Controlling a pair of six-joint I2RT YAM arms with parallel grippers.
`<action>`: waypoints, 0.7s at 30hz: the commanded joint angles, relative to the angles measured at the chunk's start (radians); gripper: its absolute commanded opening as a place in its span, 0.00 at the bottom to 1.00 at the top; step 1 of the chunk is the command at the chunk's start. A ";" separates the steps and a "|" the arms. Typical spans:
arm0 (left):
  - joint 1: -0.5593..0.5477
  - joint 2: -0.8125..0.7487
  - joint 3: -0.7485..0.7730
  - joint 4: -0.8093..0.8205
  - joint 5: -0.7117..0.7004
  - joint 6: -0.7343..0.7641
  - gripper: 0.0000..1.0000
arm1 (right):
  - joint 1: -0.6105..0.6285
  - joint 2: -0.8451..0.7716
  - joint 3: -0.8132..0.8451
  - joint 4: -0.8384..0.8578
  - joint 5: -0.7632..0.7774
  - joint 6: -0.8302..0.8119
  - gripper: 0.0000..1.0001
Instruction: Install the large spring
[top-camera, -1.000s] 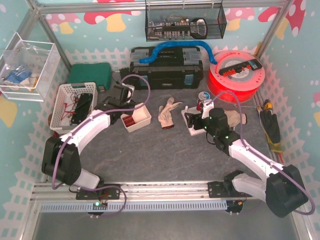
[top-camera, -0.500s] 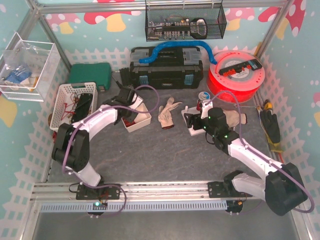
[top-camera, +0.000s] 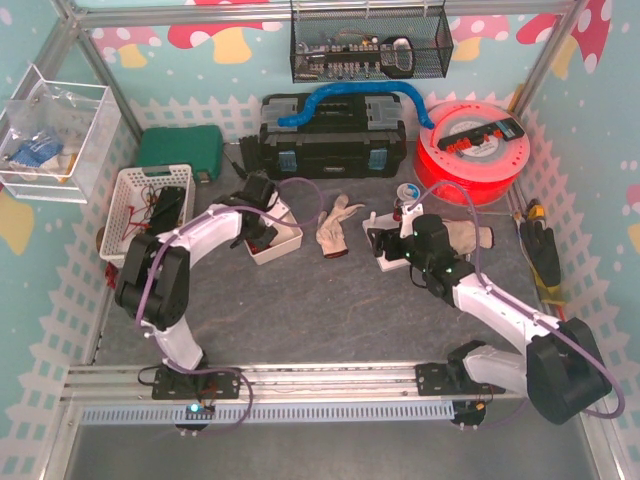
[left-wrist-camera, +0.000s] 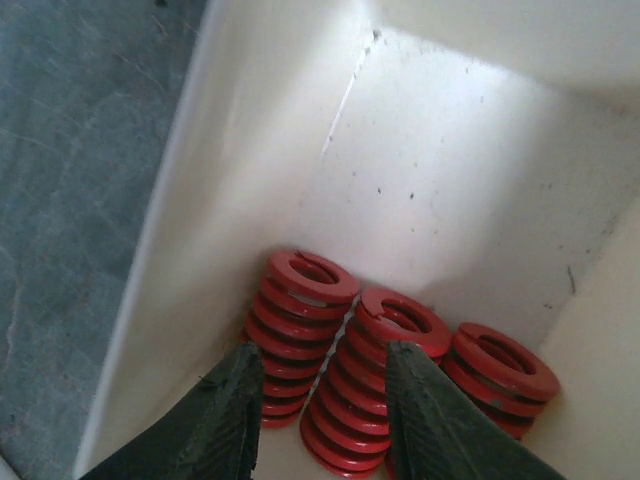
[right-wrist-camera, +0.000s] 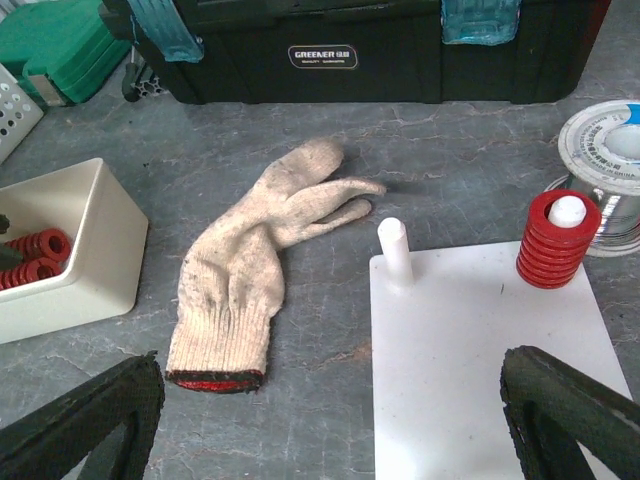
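From above, the left gripper (top-camera: 265, 232) reaches down into the white bin (top-camera: 290, 240), which stands left of the glove (top-camera: 335, 226). I judge this is the pick-up step, because the springs are stored there. The right gripper (top-camera: 397, 243) hovers at the white base plate (top-camera: 384, 265), right of the glove, probably so that its camera looks at the place of installation. From this view I cannot tell how the jaws of either arm stand.

In the left wrist view, the bin holds three red springs, all lying on their sides, packed in the near corner against the bin wall (left-wrist-camera: 450, 190). The jaws are apart and hold nothing. The lower part of the middle spring (left-wrist-camera: 378, 365) shows between the two fingers (left-wrist-camera: 228, 420). The left spring (left-wrist-camera: 298, 330) and the right spring (left-wrist-camera: 500, 375) stand touching or nearly touching it, so there is little room for the fingers to go in.

In the right wrist view, the jaws are wide apart and empty above the near edge of the plate. The plate carries two posts: the empty peg (right-wrist-camera: 394, 248) at its far left corner, and at the far right one that already wears a fitted spring (right-wrist-camera: 556, 242). The empty peg seems to be the target. The bin is at the left edge, with red coils visible inside.
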 joint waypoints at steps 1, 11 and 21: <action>0.008 0.034 0.018 -0.044 -0.028 0.031 0.40 | 0.007 0.014 0.031 -0.005 0.014 -0.001 0.92; 0.010 0.076 0.033 -0.023 -0.100 0.048 0.47 | 0.007 0.018 0.033 -0.007 0.013 -0.003 0.92; 0.013 0.142 -0.002 -0.007 -0.050 0.046 0.46 | 0.007 0.010 0.031 -0.014 0.023 -0.007 0.92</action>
